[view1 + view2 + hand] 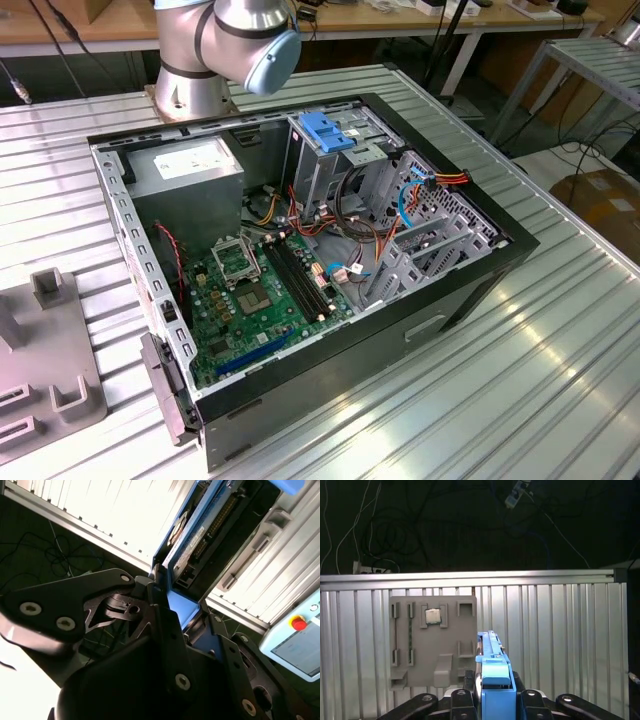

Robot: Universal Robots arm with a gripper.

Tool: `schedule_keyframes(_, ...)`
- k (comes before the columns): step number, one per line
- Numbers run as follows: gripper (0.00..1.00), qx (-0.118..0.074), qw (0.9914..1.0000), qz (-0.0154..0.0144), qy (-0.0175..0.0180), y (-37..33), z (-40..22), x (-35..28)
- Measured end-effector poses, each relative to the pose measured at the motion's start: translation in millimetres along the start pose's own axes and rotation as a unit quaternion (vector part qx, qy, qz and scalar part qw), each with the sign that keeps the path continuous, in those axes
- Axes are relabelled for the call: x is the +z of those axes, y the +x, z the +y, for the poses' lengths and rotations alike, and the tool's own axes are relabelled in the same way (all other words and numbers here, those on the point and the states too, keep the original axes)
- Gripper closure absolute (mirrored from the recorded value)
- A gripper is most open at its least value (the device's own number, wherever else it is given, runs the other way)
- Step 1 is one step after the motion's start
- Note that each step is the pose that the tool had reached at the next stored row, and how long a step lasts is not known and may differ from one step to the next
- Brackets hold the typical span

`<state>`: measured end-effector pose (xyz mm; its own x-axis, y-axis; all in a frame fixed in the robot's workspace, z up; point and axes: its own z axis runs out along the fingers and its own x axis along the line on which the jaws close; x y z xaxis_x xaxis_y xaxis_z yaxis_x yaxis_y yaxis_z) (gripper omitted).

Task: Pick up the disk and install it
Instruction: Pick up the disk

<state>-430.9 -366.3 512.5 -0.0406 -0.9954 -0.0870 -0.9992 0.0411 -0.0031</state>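
Claw (493, 692) is closed on 1 disk (492, 665), gripped edge-on by its blue rails between the 2 jaws. The disk hangs above the table (560, 630), near the grey holder plate (432, 640). The computer case (300, 250) sits beside that plate.

Risk: the rails are plastic. They may flex, letting the disk tilt or slip and jam at the drive cage (325, 135).

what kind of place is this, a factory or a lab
Most likely a robotics lab or test workshop: an open computer case sits on a ribbed metal table beside the arm's base, workbenches stand behind, and the gripper holds the disk.
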Motion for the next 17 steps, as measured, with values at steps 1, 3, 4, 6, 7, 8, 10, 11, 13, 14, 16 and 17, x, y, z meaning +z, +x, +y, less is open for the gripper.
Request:
schedule_keyframes(1,0.63,0.0,1.0,0.0,0.0,-0.1,-1.9,0.0)
schedule_keyframes(3,0.63,0.0,1.0,0.0,0.0001,-0.3,-6.4,0.1)
schedule_keyframes(4,0.63,0.0,1.0,0.0,0.0,-0.3,-8.4,0.1)
schedule_keyframes(6,0.63,0.0,1.0,0.0,0.0,-0.6,-13.2,0.1)
schedule_keyframes(7,0.63,0.0,1.0,0.0,0.0,-0.6,-15.4,0.1)
schedule_keyframes(8,0.63,0.0,1.0,0.0,0.0,-0.7,-17.4,0.1)
schedule_keyframes(10,0.63,0.0,1.0,0.0,0.0,-0.9,-21.8,0.2)
schedule_keyframes(11,0.63,0.0,1.0,0.0,0.0,-1.0,-24.5,0.2)
schedule_keyframes(13,0.63,0.0,1.0,0.0,0.0,-1.2,-28.7,0.2)
schedule_keyframes(14,0.63,0.0,1.0,0.0,0.0,-1.3,-31.0,0.2)
schedule_keyframes(16,0.63,0.0,1.0,0.0,0.0001,-1.5,-35.7,0.3)
schedule_keyframes(17,0.63,0.0,1.0,0.0,0.0,-1.6,-38.6,0.3)
